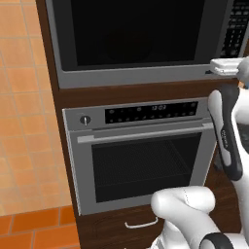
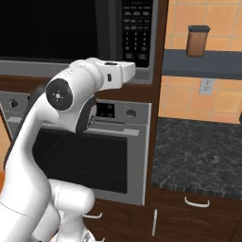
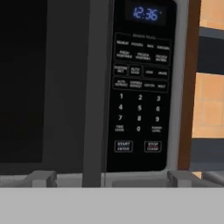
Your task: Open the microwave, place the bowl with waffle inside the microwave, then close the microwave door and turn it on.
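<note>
Microwave [image 3: 87, 87] keypad [image 3: 140, 100] just beyond fingers [image 3: 41, 177].

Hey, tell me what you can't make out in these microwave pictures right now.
- Microwave interior: the dark glass of the microwave door hides whatever is inside, in every view.
- Small keypad labels: blurred in the hand view and too small in the base views; only the clock and digits read.
- Microwave top: cut off by the upper edge in both base views.
</note>
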Robot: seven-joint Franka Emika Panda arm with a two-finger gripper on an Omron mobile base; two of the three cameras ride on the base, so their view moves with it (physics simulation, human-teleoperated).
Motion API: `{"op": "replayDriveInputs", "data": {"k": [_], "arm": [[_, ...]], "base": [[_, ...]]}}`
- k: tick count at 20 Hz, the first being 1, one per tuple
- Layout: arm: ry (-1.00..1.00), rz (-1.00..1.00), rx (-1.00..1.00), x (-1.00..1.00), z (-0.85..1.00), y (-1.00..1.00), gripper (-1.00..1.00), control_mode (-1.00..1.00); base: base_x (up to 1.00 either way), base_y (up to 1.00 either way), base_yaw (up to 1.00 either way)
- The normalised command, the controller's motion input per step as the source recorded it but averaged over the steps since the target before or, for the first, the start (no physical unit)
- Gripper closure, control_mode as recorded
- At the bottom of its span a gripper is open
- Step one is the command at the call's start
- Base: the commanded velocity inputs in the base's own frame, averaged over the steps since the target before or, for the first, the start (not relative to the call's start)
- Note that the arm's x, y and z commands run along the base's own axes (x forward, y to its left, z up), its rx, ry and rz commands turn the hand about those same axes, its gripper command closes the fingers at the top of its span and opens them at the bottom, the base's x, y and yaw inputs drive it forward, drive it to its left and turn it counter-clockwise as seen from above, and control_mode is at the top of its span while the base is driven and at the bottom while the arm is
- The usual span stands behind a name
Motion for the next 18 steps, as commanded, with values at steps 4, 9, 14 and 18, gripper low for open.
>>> {"op": "replayDriveInputs", "data": {"k": [4,9,14,18], "arm": [[-0.02,0.0,0.06,-0.15,0.0,-0.47,-1.0,-1.0],[-0.02,0.0,0.04,0.0,0.0,-0.5,-1.0,-1.0],[0.0,0.0,0.0,0.0,-0.02,-0.44,-1.0,-1.0],[0.0,0.0,0.0,0.0,-0.02,-0.36,-1.0,-1.0]], "base": [[0.0,0.0,0.0],[0.0,0.0,0.0],[0.0,0.0,0.0],[0.0,0.0,0.0]]}}
